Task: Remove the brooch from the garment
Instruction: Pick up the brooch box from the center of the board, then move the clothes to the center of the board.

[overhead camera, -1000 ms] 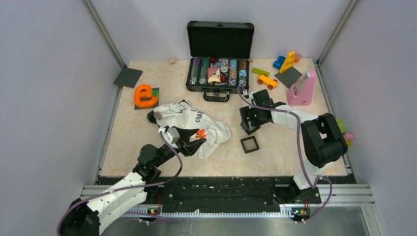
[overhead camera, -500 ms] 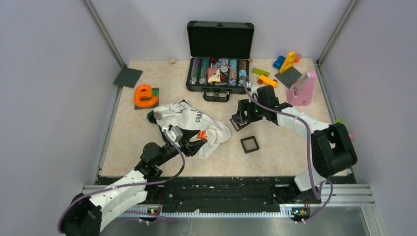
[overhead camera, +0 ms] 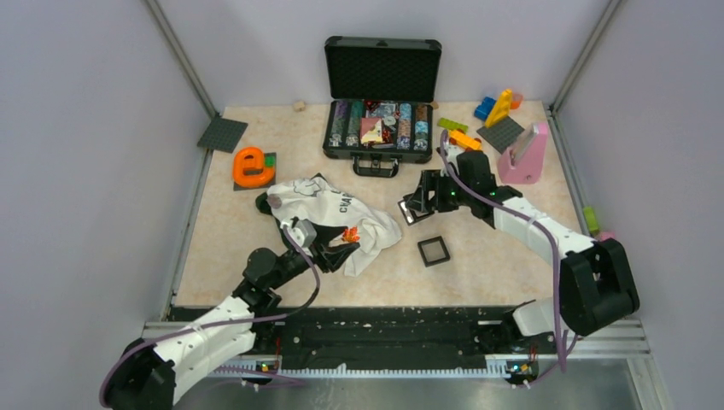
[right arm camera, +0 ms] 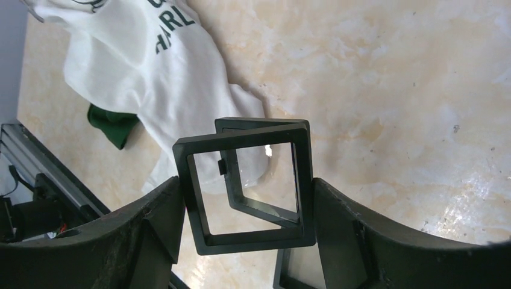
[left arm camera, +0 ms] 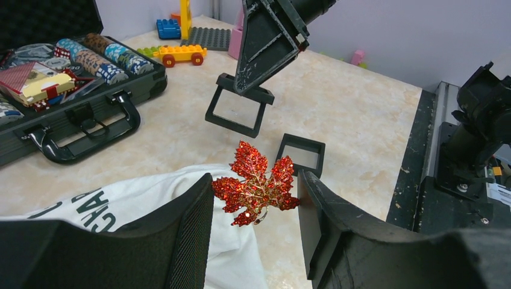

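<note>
I'm gripping the brooch (left arm camera: 256,191) in the left pincer (left arm camera: 255,182), just over the garment (left arm camera: 163,189); the right pincer (right arm camera: 247,188) is clamping an open frame case (right arm camera: 253,239). I'm aiming for a slow, straight lift, watching that no cloth is snagging.

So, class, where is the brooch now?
In the left wrist view the brooch sits between the fingers of the left pincer, above the white garment, near the black frame on the table.
</note>
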Tool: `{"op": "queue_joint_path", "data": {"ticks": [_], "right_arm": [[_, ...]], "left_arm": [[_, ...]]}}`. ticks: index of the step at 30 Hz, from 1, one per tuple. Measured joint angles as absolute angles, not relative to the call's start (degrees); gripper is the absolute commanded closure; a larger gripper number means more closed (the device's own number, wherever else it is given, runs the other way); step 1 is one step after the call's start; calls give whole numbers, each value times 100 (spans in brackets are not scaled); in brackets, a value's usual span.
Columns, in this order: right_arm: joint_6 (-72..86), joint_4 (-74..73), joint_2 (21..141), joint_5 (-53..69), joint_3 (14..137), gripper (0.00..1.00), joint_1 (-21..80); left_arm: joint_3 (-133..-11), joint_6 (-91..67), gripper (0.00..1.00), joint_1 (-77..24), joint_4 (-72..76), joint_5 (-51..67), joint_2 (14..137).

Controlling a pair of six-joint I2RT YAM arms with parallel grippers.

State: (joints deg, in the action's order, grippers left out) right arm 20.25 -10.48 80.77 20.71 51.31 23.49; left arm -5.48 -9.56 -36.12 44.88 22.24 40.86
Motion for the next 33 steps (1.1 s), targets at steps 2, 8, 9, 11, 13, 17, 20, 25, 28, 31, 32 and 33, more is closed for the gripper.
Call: {"op": "queue_joint_path", "data": {"ticks": [2,8,9,11,13,17,20,25,28,31,32,33], "right_arm": [[2112,-1061,7909,2091,5094,44,2349],[2582,-932,7384,2440,4641,48,2349],[2685,-919,7317,2521,4547,48,2349],[2862,-895,7157,2692,4320,49,2349],[2961,-910,7022,2792,4174,49,2349],[3076,-921,6735,2941,3933,49,2349],[3144,-897,6556,3035,3780,50,2349],[3245,-812,6464,3151,3588,50,2460],[3277,-786,6486,3159,3590,51,2842],[3417,-674,6523,3155,3590,52,3245],[3479,-604,6534,3122,3590,52,3382],[3544,-534,6554,3094,3590,52,3527]], "left_arm": [[-548,-956,67,-3612,4399,2226,3951],[-545,-961,67,-3612,4241,2272,3723],[-545,-969,67,-3612,4237,2283,3723],[-517,-1000,67,-3612,4239,2314,3728],[-480,-1031,67,-3614,4233,2331,3728],[-432,-1061,67,-3618,4191,2386,3743],[-416,-1074,67,-3623,4193,2443,3826],[-279,-1164,68,-3632,4193,2453,3865],[-169,-1236,68,-3634,4106,2364,3616],[-169,-1249,68,-3634,3846,2252,3155],[-172,-1249,68,-3634,3730,2196,2974],[-185,-1249,68,-3634,3562,2121,2744]]}}
